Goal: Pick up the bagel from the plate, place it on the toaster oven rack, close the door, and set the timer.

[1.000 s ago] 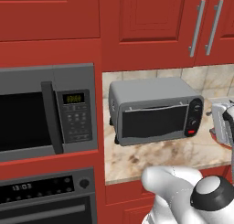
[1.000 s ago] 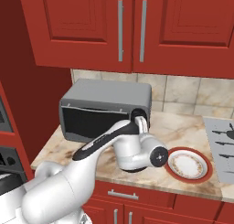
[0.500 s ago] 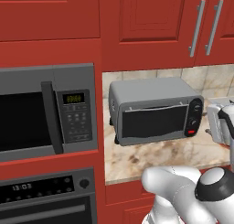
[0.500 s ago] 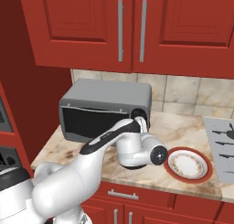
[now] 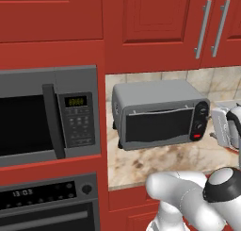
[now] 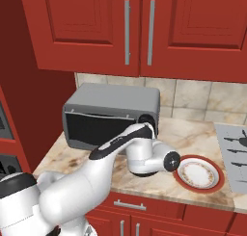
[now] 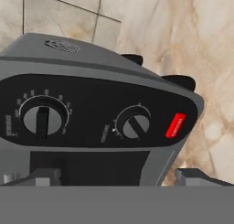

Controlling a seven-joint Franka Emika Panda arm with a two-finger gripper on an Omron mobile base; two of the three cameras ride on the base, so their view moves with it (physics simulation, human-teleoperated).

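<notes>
Gripper (image 7: 118, 176), jaws wide and empty at the frame's bottom, should centre on one knob (image 7: 133, 125) of the toaster oven (image 5: 157, 113) before closing and turning.

You cannot read the small markings around the toaster oven (image 7: 98, 113) knobs in the hand view. The arm covers the lower right of the door (image 6: 99, 129) in the right base view. The plate (image 6: 199, 175) looks bare there. The microwave (image 5: 47, 114) runs off the left edge.
</notes>
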